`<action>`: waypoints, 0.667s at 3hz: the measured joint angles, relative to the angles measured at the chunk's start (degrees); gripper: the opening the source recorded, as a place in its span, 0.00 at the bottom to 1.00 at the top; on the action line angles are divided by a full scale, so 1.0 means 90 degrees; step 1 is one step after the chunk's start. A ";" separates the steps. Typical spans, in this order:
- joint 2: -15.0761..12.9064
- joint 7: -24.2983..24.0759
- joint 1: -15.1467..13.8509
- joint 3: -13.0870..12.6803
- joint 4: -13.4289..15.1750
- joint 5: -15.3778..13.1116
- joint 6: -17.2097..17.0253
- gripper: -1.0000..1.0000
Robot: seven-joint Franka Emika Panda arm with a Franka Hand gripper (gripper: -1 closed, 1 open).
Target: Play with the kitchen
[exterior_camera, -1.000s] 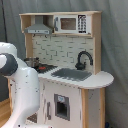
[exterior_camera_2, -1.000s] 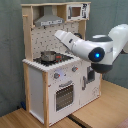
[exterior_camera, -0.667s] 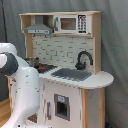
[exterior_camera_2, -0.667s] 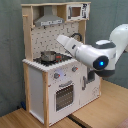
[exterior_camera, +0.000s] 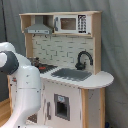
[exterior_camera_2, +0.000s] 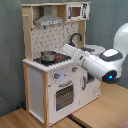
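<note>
Kitchen point(exterior_camera: 70, 75) stands upright against a grey curtain backdrop, filling the centre-right of the first exterior view; in the second exterior view it sits at the second exterior view's left on a wood floor point(exterior_camera_2: 95, 117). Hood point(exterior_camera: 39, 29) and microwave point(exterior_camera: 70, 23) up top, pegboard back point(exterior_camera_2: 52, 37) below them. Silver sink point(exterior_camera: 71, 74) set in the counter, black faucet point(exterior_camera: 83, 59) arching behind it. Hob point(exterior_camera_2: 54, 59) carries a small pot point(exterior_camera_2: 48, 55) in the second exterior view. Oven door point(exterior_camera_2: 63, 95) closed, knobs point(exterior_camera_2: 57, 76) above it on the front panel.

Arm point(exterior_camera_2: 97, 62) reaches in from the second exterior view's right, forearm stretched over the counter toward the hob and sink area. In the first exterior view the white arm body point(exterior_camera: 22, 85) blocks the kitchen's lower left. Gripper is visible in the second exterior view, at the end of the arm near the sink, but cannot tell if it is clenched or released
</note>
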State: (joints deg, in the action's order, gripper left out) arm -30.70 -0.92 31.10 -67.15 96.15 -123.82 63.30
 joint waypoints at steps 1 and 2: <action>0.0308 -0.0090 -0.0287 -0.0003 0.0571 -0.0056 0.0136 1.00; 0.0417 -0.0324 -0.0591 0.0000 0.1057 -0.0057 0.0442 1.00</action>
State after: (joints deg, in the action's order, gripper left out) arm -26.94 -3.84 25.78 -67.15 105.67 -124.33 67.28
